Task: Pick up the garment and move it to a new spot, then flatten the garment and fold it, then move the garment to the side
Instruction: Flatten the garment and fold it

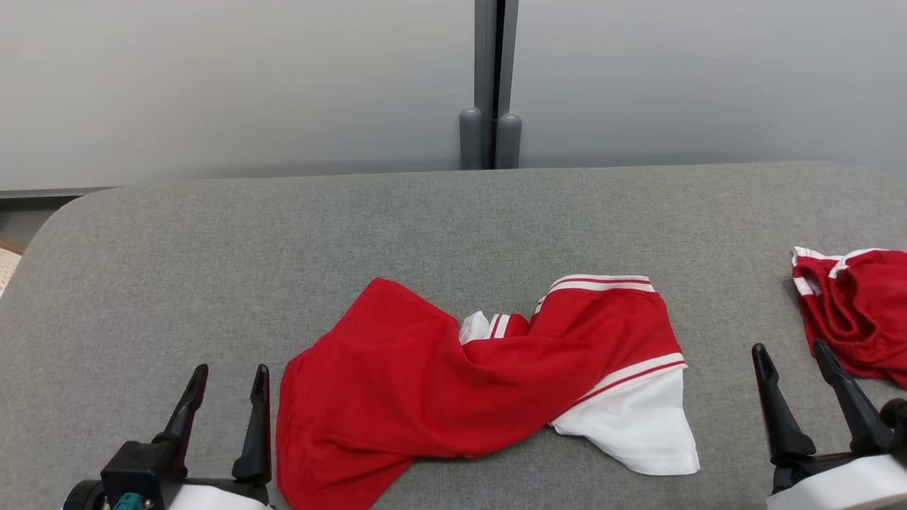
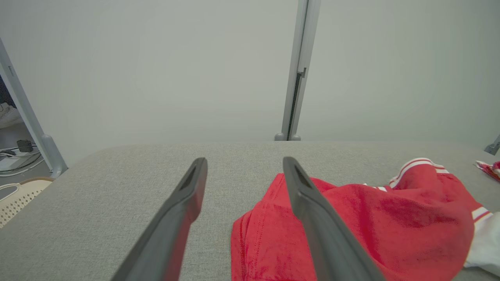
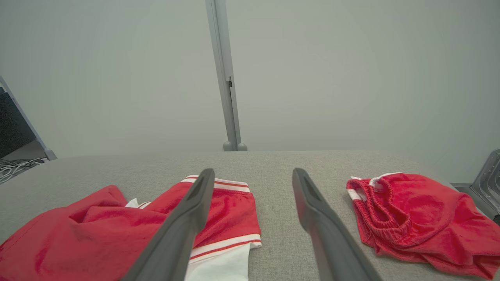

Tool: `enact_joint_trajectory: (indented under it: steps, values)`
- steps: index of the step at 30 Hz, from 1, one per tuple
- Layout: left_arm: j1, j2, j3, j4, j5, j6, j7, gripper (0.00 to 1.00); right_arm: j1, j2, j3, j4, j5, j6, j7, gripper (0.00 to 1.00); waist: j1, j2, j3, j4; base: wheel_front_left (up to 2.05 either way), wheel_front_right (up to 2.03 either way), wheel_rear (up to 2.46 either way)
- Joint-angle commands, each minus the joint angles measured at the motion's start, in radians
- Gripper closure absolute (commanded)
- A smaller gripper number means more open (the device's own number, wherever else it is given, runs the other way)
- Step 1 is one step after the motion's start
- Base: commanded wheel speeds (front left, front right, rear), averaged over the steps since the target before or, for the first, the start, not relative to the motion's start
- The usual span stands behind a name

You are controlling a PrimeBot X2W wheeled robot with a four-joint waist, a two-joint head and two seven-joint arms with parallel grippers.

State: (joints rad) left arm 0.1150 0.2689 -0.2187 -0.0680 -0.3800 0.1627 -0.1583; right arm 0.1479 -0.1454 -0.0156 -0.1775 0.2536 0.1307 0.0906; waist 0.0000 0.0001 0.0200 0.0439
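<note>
The garment (image 1: 453, 375) is a red shirt with white sleeves and red-white striped trim, lying crumpled and twisted in the middle of the grey table (image 1: 212, 269). It also appears at the lower right of the left wrist view (image 2: 375, 226) and at the lower left of the right wrist view (image 3: 117, 230). My left gripper (image 1: 230, 379) stands open at the lower left, just left of the shirt's hem, holding nothing. Open too, my right gripper (image 1: 792, 354) is at the lower right, between the shirt and a second red piece, with nothing between its fingers.
A bunched pair of red shorts (image 1: 861, 312) with white trim lies at the table's right edge, also seen in the right wrist view (image 3: 418, 218). A grey partition wall with a vertical post (image 1: 490, 85) runs behind the table. A pale perforated basket (image 2: 19, 195) sits off the table's left end.
</note>
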Motion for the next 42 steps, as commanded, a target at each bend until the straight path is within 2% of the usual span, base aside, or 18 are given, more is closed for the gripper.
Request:
enact_joint_trajectory:
  steps: [1,4,11,21,22,23,25,26,37,42]
  values:
    - [-0.018,0.007,-0.006,0.001,-0.004,-0.003,0.008,0.00,-0.004,-0.001,-0.002,-0.004,0.003,0.000,-0.007,0.00,0.0000,-0.0001,0.006,0.002,0.00,0.00,0.00]
    - [-0.044,0.000,-0.022,0.041,-0.035,-0.034,0.045,0.00,-0.014,0.003,-0.001,-0.007,0.003,0.000,-0.006,0.00,0.0000,-0.0001,0.021,0.004,0.00,0.00,0.00]
    - [-0.104,-0.018,-0.067,0.251,-0.122,-0.122,0.152,0.00,-0.037,0.007,0.024,0.008,0.003,0.000,-0.011,0.00,0.0000,-0.0001,0.065,-0.009,0.00,0.00,0.00]
    - [-0.214,-0.028,-0.077,0.492,-0.143,-0.190,0.119,0.00,-0.057,0.015,0.028,0.023,0.005,0.000,-0.025,0.00,0.0000,-0.0001,0.107,-0.025,0.00,0.00,0.00]
    - [-0.222,-0.029,-0.079,0.505,-0.142,-0.193,0.112,0.04,-0.059,0.015,0.027,0.023,0.005,0.000,-0.026,0.00,0.0000,-0.0001,0.110,-0.025,0.00,0.00,0.00]
    - [-0.231,-0.029,-0.082,0.517,-0.138,-0.197,0.107,0.22,-0.060,0.016,0.026,0.025,0.006,0.000,-0.027,0.00,0.0000,-0.0001,0.113,-0.025,0.00,0.00,0.00]
    - [-0.242,-0.031,-0.086,0.535,-0.138,-0.203,0.098,0.79,-0.061,0.018,0.023,0.025,0.007,0.000,-0.030,0.00,0.0000,-0.0001,0.118,-0.026,0.00,0.00,0.00]
    - [-0.248,-0.029,-0.090,0.545,-0.131,-0.203,0.094,1.00,-0.062,0.019,0.023,0.026,0.007,0.000,-0.031,0.00,0.0000,-0.0001,0.120,-0.025,0.00,0.00,0.00]
    - [-0.273,-0.018,-0.097,0.553,-0.117,-0.199,0.042,1.00,-0.048,0.012,-0.002,0.060,0.003,0.000,-0.024,0.00,0.0000,-0.0001,0.128,-0.019,0.00,0.00,0.00]
    - [-0.266,-0.010,-0.098,0.491,-0.115,-0.186,0.044,1.00,0.007,0.001,0.022,0.209,0.033,0.000,0.001,0.00,0.0000,-0.0001,0.140,0.002,0.00,0.00,0.00]
